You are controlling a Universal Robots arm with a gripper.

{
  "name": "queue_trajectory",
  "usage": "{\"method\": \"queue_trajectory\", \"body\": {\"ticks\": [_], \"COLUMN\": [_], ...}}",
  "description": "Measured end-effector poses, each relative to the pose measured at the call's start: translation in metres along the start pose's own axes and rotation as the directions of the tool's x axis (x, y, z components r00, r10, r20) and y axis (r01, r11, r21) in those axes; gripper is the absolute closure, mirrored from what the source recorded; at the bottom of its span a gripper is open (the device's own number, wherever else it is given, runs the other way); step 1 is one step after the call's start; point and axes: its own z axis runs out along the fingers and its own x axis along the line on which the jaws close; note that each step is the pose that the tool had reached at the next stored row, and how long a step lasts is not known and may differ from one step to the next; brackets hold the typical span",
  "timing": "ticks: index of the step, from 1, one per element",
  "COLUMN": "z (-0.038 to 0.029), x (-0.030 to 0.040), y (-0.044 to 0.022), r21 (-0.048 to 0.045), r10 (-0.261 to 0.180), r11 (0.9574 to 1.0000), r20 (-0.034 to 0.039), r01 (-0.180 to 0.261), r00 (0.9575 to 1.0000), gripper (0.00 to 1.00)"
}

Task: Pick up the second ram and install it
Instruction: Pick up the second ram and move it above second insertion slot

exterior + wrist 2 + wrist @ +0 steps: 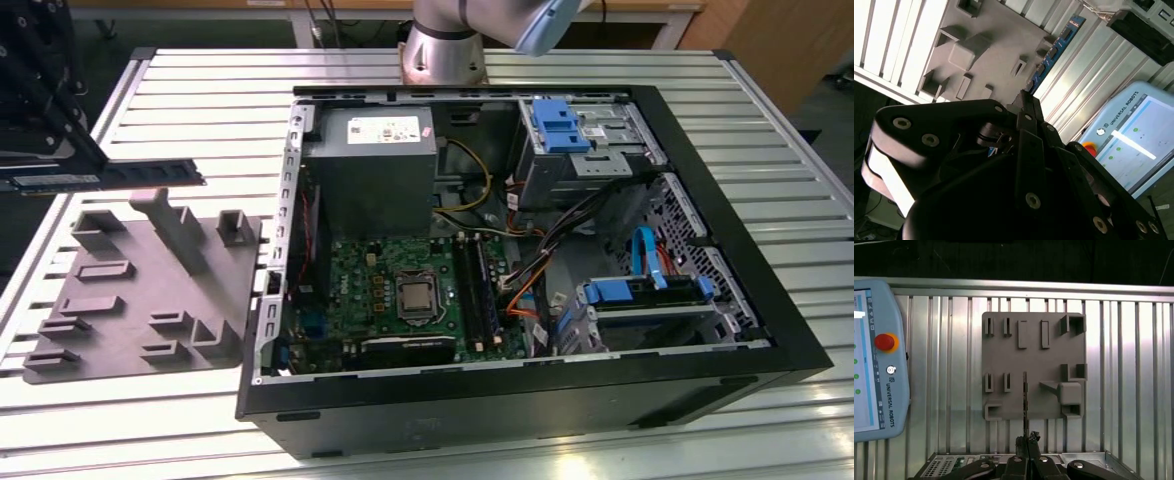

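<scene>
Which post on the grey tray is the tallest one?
The ribbed post nearest the second ram held by the hand; the other posts are clearly shorter.

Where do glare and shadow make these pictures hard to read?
Exterior view: the table slats glare white at the lower edge, and the computer case is dim inside. Second wrist view: glare washes out the slats beside the grey tray; the tool is a dark mass. First wrist view: even light, the second ram distinct against the tray.
</scene>
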Motion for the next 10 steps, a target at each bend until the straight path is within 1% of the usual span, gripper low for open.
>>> {"method": "queue_trajectory", "body": {"ticks": [10], "z": [-0.0002], "x": [-0.0001], "y": [-0.009], "r21": [0.0], "r10": [0.0], "r11": [1.0], "r20": [0.0], "r01": [0.0], "r00": [1.0], "gripper": [0.89]}}
